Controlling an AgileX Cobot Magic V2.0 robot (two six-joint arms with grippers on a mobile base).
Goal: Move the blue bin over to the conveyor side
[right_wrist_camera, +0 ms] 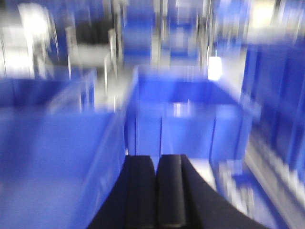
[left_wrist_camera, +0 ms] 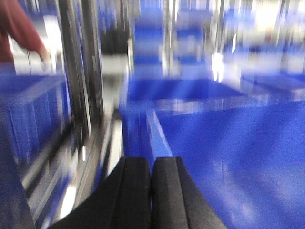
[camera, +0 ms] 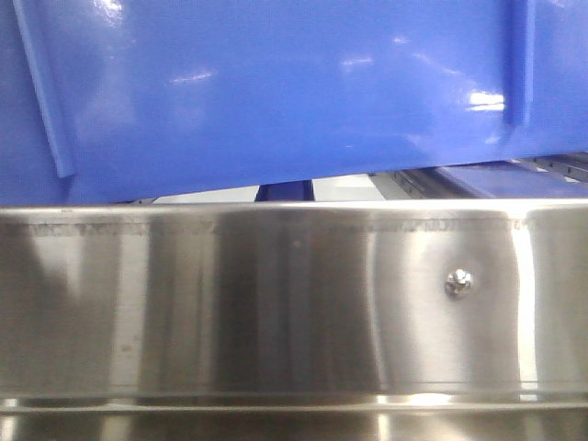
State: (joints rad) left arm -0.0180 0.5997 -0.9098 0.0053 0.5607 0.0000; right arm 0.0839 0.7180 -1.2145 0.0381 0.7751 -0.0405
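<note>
Blue bin (camera: pixel 276 92) above steel rail (camera: pixel 276 303), left claw (left_wrist_camera: pixel 152 164) together, right claw (right_wrist_camera: pixel 156 161) together, blurred crates (left_wrist_camera: pixel 33 109)

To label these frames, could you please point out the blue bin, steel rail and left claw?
blue bin (camera: pixel 276 92): front view, glossy side wall.
steel rail (camera: pixel 276 303): front view, its flat face.
left claw (left_wrist_camera: pixel 152 167): left wrist view, between its fingertips.

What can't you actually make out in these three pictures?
Front view: the blue bin is cut off by the edges; the steel rail hides whatever lies behind it.
Conveyor: in no view.
Left wrist view: blur; unclear whether the shut left claw pinches the bin's wall.
Right wrist view: blur; same doubt for the right claw, and the crates behind are smears.
</note>
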